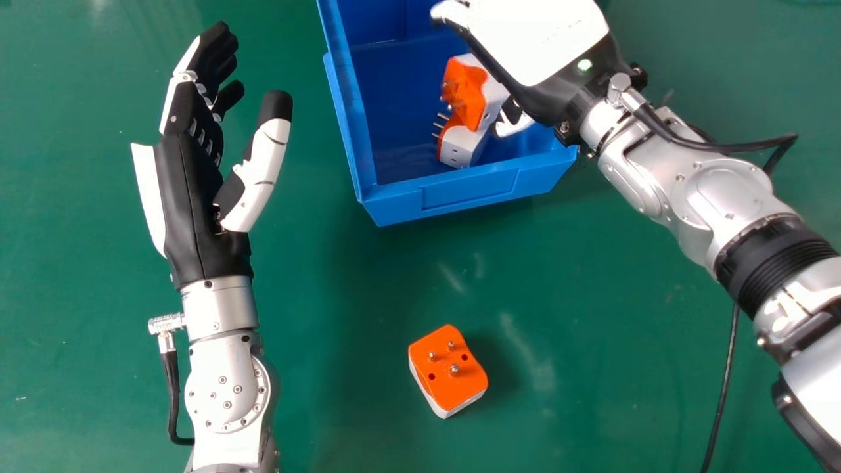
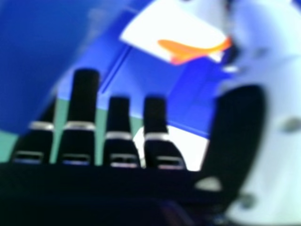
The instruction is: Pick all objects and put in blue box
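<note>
**Head view: finish the release cleanly, then come back for the one outside**

Nearest you, the loose adapter (image 1: 437,387) sits on the surface (image 1: 328,401), well apart from the box, its pins (image 1: 454,370) pointing up. It looks like your next pick: plan to close on its two opposite sides, low down, so that nothing presses on the pins and tips it.

Farther off to the left, your left hand (image 1: 187,197) hangs relaxed, with nothing in its hold; leave it parked there.

Beyond the adapter stands the blue box (image 1: 368,192). Inside, towards its right side, the lower adapter (image 1: 456,150) lies near the front wall (image 1: 470,190), with the upper adapter (image 1: 465,89) just behind it, the two seeming to touch.

Over that same side is your right hand (image 1: 539,39). In the right hand view its fingers (image 2: 84,106) are straight and the thumb (image 2: 240,127) stands apart from them, so it looks open and gripping nothing. You can't tell whether the thumb brushes an adapter. Keep the hand wide, lift straight up before swinging back, and clear the rim fully; an early sideways pull could hook an adapter or nudge the box.
</note>
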Robot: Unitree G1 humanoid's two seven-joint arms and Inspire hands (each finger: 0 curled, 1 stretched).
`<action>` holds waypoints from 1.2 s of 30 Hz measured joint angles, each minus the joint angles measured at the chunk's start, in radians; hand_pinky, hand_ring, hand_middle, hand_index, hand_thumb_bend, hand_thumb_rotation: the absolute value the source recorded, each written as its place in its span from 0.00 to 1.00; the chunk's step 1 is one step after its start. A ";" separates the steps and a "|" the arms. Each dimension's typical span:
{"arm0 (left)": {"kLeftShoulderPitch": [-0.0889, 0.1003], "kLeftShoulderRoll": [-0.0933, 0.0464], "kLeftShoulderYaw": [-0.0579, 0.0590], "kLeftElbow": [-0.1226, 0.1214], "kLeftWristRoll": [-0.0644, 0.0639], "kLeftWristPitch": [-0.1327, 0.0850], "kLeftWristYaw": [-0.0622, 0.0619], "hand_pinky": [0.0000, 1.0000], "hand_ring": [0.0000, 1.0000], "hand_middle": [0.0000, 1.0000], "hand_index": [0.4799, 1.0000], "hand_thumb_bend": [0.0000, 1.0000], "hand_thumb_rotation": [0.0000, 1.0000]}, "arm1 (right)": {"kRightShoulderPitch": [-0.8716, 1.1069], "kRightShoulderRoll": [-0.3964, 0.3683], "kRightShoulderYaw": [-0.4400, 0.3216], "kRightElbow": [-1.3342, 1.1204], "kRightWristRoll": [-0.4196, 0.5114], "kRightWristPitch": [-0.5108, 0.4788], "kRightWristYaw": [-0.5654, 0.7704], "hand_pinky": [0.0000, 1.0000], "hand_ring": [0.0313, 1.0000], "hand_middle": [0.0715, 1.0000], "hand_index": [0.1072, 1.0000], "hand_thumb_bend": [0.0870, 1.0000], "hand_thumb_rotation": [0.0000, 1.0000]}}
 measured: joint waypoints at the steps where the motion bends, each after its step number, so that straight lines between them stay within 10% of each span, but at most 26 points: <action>1: 0.000 0.000 0.000 0.000 0.000 0.000 0.000 0.84 0.86 0.85 0.64 0.64 0.48 | 0.001 -0.002 0.000 -0.004 0.000 0.005 0.000 0.95 0.96 0.96 0.95 0.88 0.36; 16: 0.002 0.000 -0.001 0.008 0.000 -0.001 0.000 0.83 0.86 0.84 0.64 0.63 0.48 | 0.029 -0.015 -0.015 -0.085 0.007 0.068 0.002 1.00 1.00 1.00 1.00 0.92 0.38; 23: 0.046 0.000 -0.002 -0.012 -0.003 0.000 -0.004 0.83 0.85 0.84 0.63 0.65 0.49 | 0.185 -0.036 -0.132 -0.438 0.060 0.168 0.154 1.00 1.00 1.00 1.00 0.92 0.37; 36: 0.080 -0.004 -0.004 -0.048 -0.025 0.002 -0.042 0.83 0.86 0.84 0.64 0.65 0.49 | 0.630 -0.015 -0.350 -1.195 0.158 0.339 0.417 1.00 1.00 1.00 1.00 0.89 0.37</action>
